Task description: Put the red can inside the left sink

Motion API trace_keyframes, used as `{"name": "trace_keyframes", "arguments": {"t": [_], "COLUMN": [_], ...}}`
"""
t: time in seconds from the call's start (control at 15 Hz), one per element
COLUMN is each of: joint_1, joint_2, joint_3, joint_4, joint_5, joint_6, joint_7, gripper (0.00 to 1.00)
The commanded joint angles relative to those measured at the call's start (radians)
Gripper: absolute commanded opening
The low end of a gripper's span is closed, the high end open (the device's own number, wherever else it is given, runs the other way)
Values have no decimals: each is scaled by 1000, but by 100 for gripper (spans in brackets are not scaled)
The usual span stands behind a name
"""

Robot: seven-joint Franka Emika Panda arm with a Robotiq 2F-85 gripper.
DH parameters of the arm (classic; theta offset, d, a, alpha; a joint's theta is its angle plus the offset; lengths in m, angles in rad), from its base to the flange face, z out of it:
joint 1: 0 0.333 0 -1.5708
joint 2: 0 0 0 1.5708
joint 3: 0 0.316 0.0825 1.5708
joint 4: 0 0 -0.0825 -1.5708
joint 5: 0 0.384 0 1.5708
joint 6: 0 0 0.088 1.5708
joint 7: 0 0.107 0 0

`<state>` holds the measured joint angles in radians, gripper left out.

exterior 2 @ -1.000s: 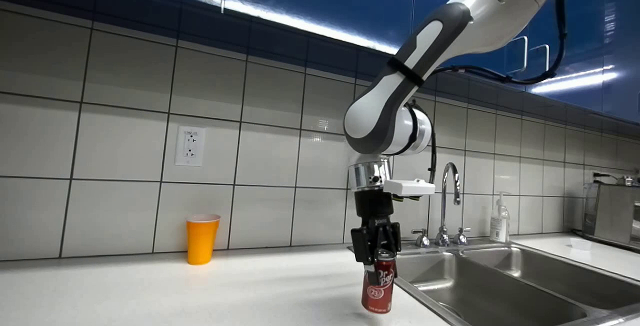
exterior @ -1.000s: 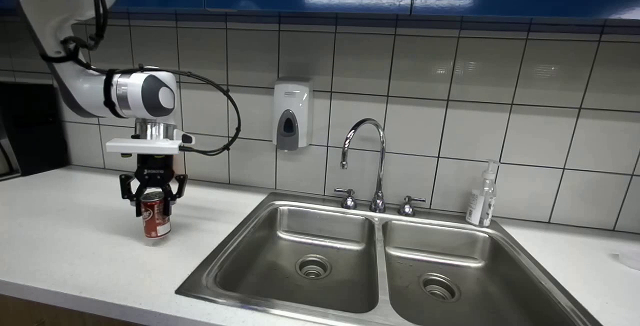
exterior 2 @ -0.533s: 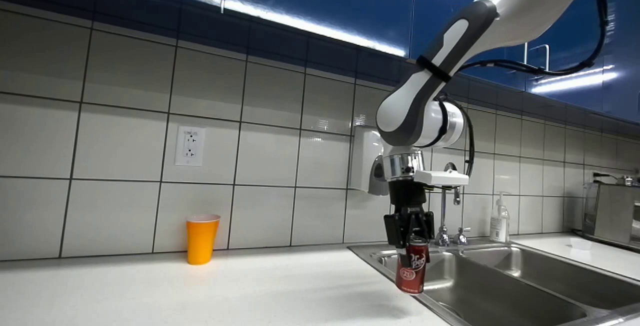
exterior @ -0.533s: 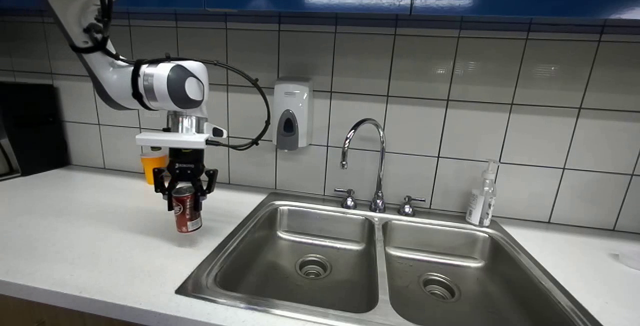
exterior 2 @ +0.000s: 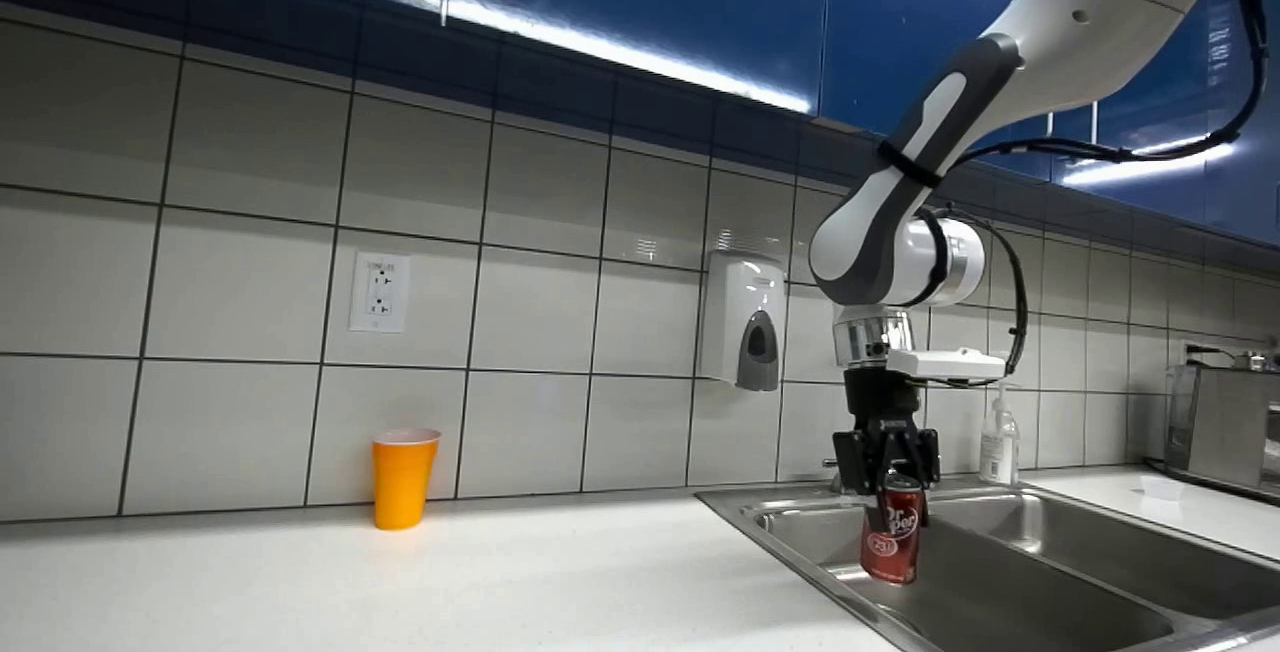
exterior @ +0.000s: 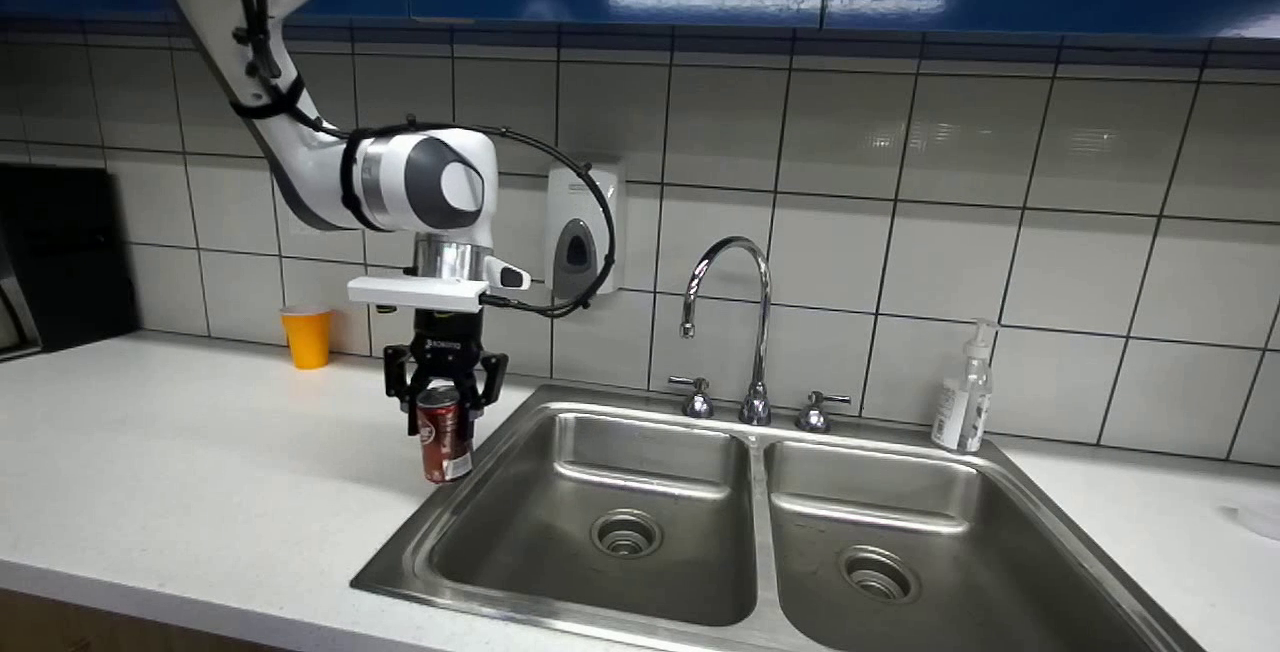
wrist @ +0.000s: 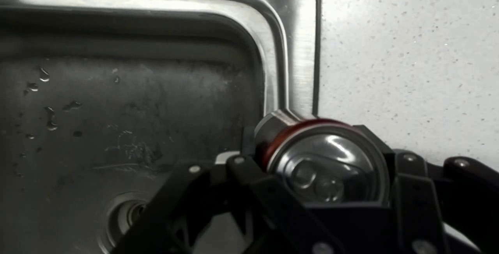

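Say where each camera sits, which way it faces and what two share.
Exterior view: outside, facing across left sink to tiled wall; arm, gripper show.
Exterior view: outside, facing wall obliquely from the side with orange cup; arm, gripper show.
Wrist view: at arm's end, facing down over red can and sink; gripper shows.
Both exterior views share can, sink, cup.

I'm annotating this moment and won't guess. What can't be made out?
Underside of the red can: wrist view, hidden by its own body.
Left sink drain: wrist view, partly behind the gripper.
Right sink: near end cut off by the bottom edge in an exterior view.
Pump bottle: label lettering too small in both exterior views.
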<state>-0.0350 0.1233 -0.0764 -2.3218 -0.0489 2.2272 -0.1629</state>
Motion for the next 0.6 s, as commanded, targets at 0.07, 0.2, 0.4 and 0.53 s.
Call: {"name": "trace_keyframes", "arguments": {"t": [0.07,0.2,0.4,0.53], "joint_1": [-61,-84,-116,-141], "joint_2": [46,80,152,219], "joint_3": [-38,-57,-80,-89], "joint_4": [44,65,123,175], "joint_5": [-21,-23,-30,-27], "joint_6": [-21,-20,-18,-10], "joint_7": [-24,-34,-50,-68], "gripper": [38,38,38,38]}}
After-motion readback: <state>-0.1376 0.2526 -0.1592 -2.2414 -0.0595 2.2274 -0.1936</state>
